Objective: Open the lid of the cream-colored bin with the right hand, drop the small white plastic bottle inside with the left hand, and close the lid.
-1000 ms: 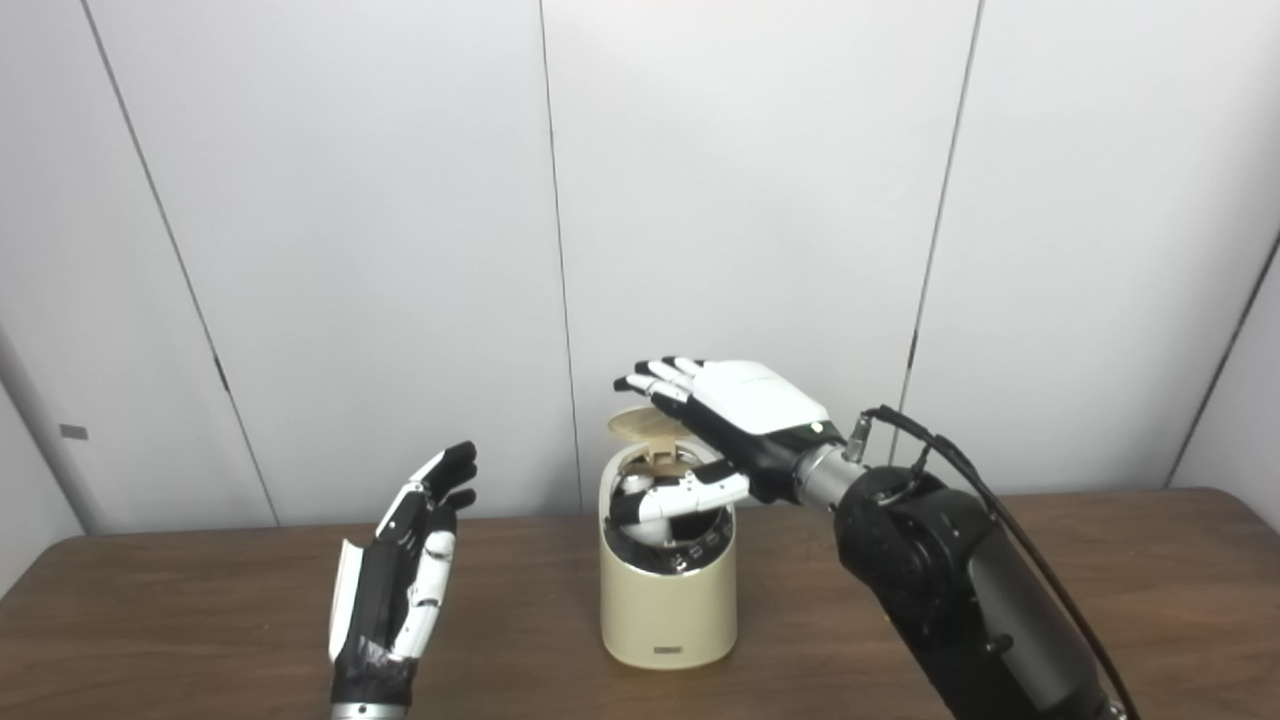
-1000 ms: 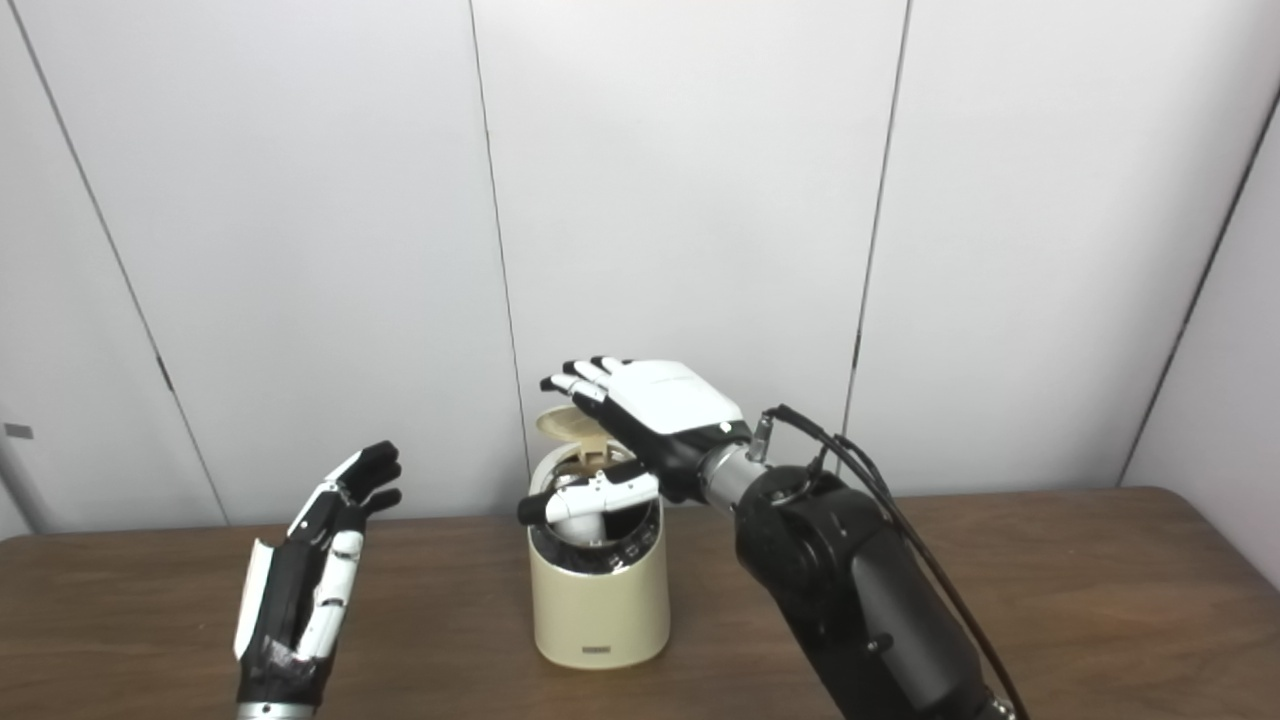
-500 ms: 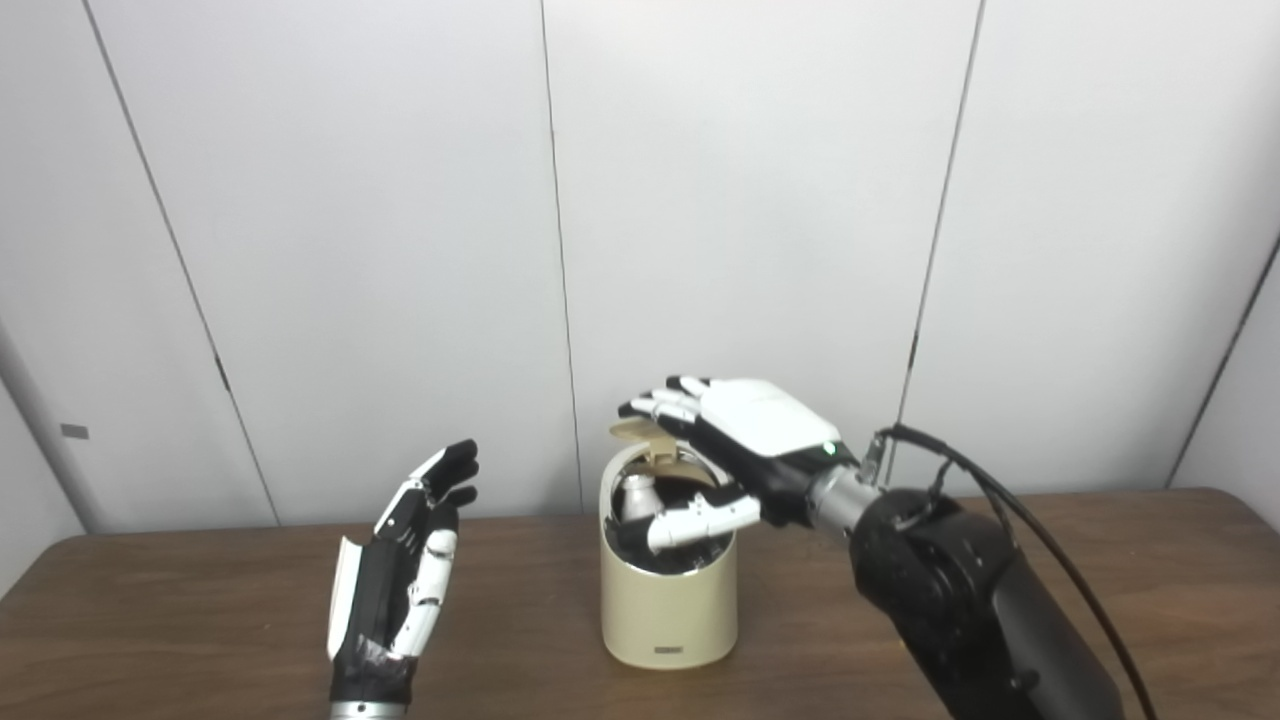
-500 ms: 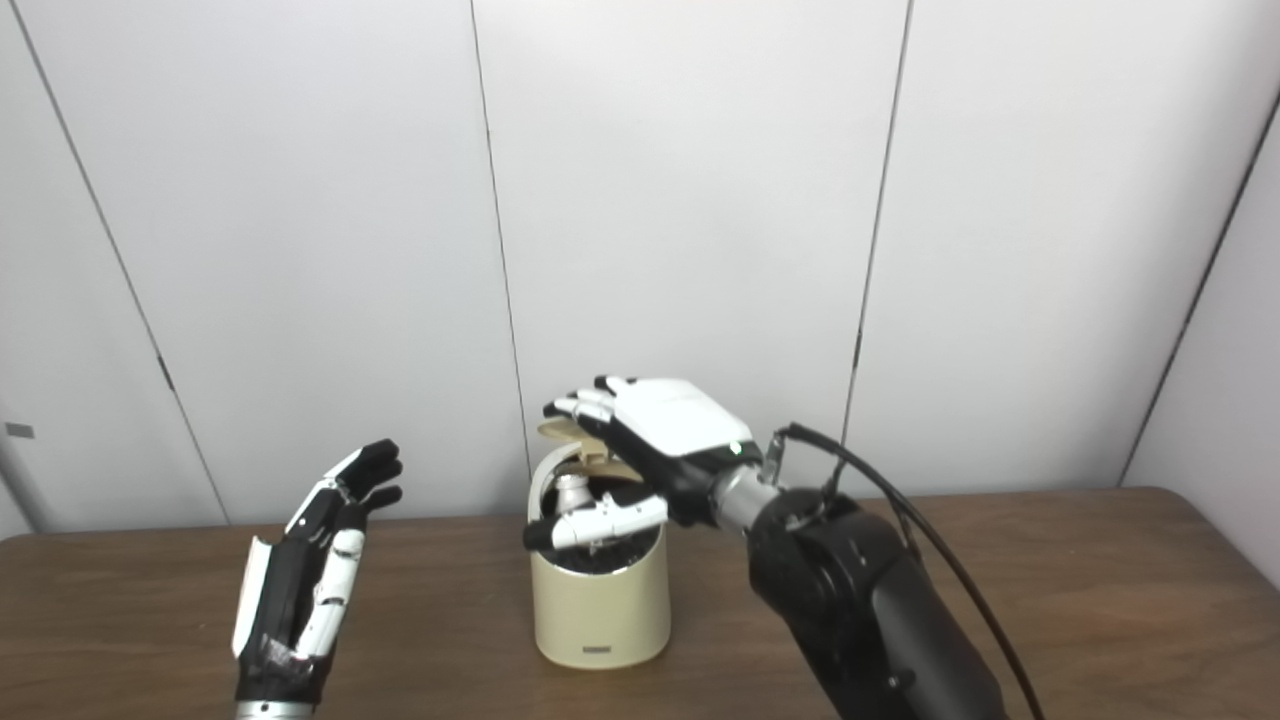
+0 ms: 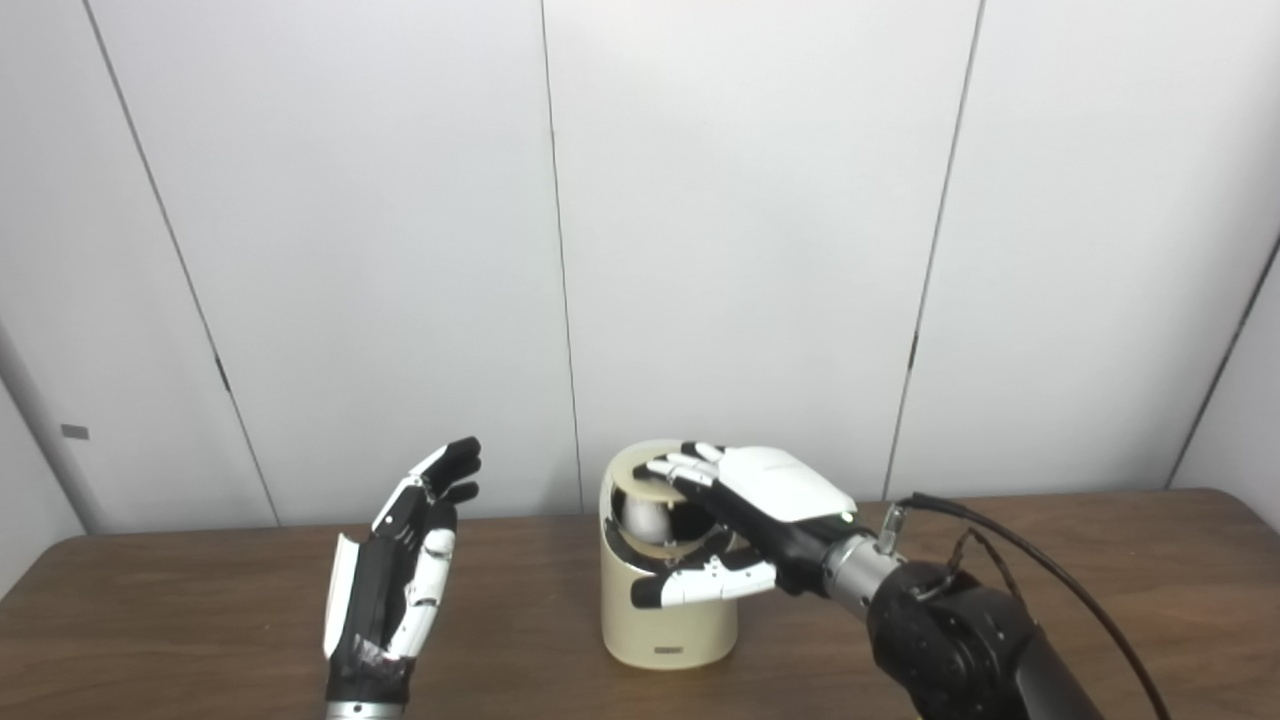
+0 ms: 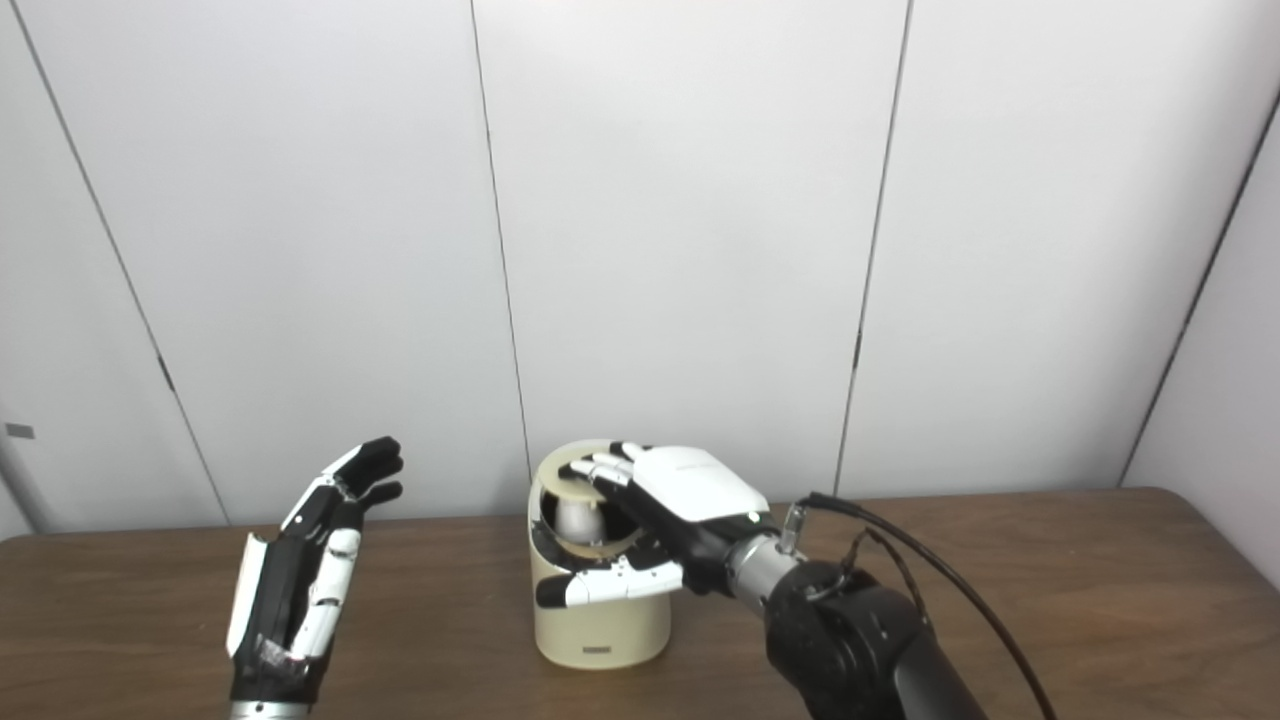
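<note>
Right robot hand (image 5: 760, 510) spread over bin (image 5: 668, 620), partly hiding lid; left robot hand (image 5: 395, 580) spread.

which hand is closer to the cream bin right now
Right. The right hand lies on top of the cream bin, fingers on its lid. The left hand is held up, open, apart to the bin's left.
</note>
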Controlling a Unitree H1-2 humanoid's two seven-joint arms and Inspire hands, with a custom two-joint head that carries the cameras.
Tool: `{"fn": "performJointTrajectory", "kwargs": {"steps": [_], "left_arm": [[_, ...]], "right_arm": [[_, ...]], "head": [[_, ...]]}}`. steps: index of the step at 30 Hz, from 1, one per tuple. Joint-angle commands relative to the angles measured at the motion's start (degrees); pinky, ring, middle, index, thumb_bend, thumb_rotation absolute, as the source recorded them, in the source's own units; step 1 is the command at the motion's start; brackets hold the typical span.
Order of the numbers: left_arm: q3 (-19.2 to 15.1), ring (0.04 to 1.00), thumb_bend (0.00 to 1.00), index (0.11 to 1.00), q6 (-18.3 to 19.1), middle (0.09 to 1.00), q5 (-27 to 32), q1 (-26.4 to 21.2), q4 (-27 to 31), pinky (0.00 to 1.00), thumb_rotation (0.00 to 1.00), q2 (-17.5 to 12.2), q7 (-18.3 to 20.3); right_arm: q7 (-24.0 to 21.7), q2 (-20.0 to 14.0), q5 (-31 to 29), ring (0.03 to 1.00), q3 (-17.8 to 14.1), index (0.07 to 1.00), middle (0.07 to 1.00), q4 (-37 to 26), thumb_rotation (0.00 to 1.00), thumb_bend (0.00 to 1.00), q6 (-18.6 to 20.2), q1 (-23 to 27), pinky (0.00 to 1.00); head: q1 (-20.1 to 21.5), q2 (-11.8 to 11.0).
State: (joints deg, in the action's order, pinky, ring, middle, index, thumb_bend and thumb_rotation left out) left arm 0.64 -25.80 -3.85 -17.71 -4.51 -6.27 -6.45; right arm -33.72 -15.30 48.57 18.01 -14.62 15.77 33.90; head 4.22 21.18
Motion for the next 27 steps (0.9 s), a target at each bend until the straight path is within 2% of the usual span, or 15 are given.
{"fn": "performJointTrajectory", "kwargs": {"steps": [1, 10, 15, 21, 24, 27], "left_arm": [[-0.37, 0.833, 0.27, 0.83, -1.11, 0.848, -0.05, -1.54, 1.98, 0.78, 0.79, 0.23, 0.04], [-0.73, 0.836, 0.27, 0.826, -1.08, 0.846, -0.01, -1.25, 3.17, 0.78, 0.8, 0.92, 0.45], [-1.11, 0.836, 0.25, 0.825, -1.05, 0.845, 0.72, -1.23, 3.65, 0.79, 0.78, 1.2, 0.8], [-1.62, 0.835, 0.24, 0.824, -0.86, 0.84, 0.43, -1.2, 3.82, 0.79, 0.81, 1.44, 1.13], [-1.71, 0.837, 0.25, 0.823, -0.97, 0.841, 0.09, -1.28, 3.87, 0.79, 0.81, 1.41, 1.21], [-1.81, 0.837, 0.27, 0.824, -0.83, 0.842, -0.46, -1.22, 4.25, 0.79, 0.81, 1.45, 1.21]], "right_arm": [[1.28, 0.01, -0.59, 0.995, -0.62, 0.899, 0.927, -2.16, 1.0, 0.9, -0.11, 1.19, 1.0], [3.94, 0.56, -1.16, 0.998, 0.28, 0.9, 0.926, -1.66, 1.0, 0.93, -1.84, -2.79, 1.0], [6.56, 0.91, -1.49, 0.986, 0.97, 0.887, 0.922, -0.93, 0.99, 0.9, -2.78, -6.09, 1.0], [7.4, 0.58, -1.04, 0.989, 1.51, 0.882, 0.919, -0.86, 0.96, 0.87, -3.02, -7.7, 1.0], [8.83, -1.05, 5.62, 0.967, 4.12, 0.868, 0.904, -0.07, 0.97, 0.87, -4.48, -7.66, 1.0], [9.22, -2.48, 13.71, 0.986, 6.79, 0.873, 0.917, 0.68, 0.95, 0.89, -5.1, -7.31, 1.0]], "head": [[-0.11, 0.12], [-0.79, 0.96], [-0.84, 1.42], [-0.86, 1.86], [-0.83, 1.85], [-0.97, 1.96]]}}
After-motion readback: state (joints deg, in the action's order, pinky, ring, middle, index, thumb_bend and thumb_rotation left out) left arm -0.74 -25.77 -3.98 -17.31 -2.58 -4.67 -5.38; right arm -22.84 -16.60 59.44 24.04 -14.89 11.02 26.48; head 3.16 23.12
